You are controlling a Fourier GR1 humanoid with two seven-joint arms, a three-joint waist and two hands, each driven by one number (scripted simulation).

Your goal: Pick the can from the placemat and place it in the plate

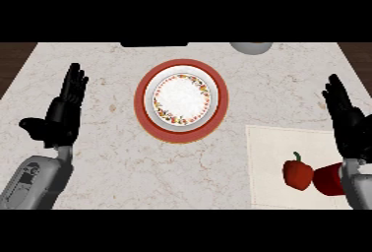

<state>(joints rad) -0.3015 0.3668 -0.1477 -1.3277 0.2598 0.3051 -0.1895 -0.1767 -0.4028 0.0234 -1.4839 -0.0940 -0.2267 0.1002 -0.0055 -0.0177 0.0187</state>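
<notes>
Placemat (272,167) holds one can (328,179), one pepper (297,173); one plate (181,96).

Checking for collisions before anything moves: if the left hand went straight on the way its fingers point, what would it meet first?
Nothing that shows: the left hand points up the bare counter, well left of the plate. Height above the counter is unclear.

No text, label, brand, number or sign could be read anywhere; the plate (181,96) carried only a floral rim pattern, and the red can (329,179), partly hidden, perhaps bore a label that could not be seen.
</notes>
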